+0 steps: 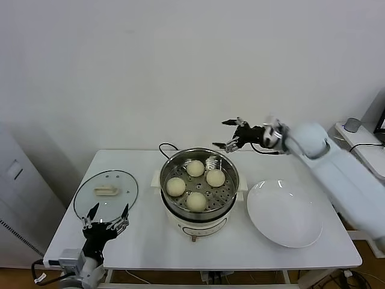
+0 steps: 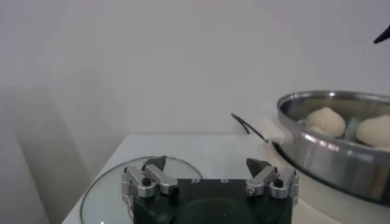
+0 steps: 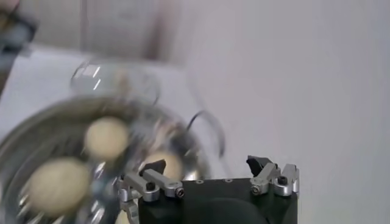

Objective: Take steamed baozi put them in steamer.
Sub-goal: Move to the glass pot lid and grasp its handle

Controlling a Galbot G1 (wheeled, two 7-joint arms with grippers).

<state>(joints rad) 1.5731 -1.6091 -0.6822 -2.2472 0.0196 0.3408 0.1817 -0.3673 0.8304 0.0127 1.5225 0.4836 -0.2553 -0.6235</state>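
Several cream-white baozi (image 1: 195,168) lie in the shiny steel steamer (image 1: 227,191) on its white pot base at the table's middle. My right gripper (image 1: 226,133) is open and empty, raised above the steamer's far right rim. In the right wrist view the baozi (image 3: 106,137) show left of the open gripper (image 3: 207,164). My left gripper (image 1: 107,215) is open and empty, raised at the table's front left, over the front edge of the glass lid (image 1: 106,191). The left wrist view shows that open gripper (image 2: 207,165), the steamer (image 2: 329,155) and two baozi (image 2: 325,120).
A large white round plate (image 1: 284,212) lies empty right of the steamer. The glass lid with a beige handle lies flat at the left and also shows in the left wrist view (image 2: 106,195). A black cord (image 1: 166,146) runs behind the pot. The table (image 1: 243,244) ends close in front.
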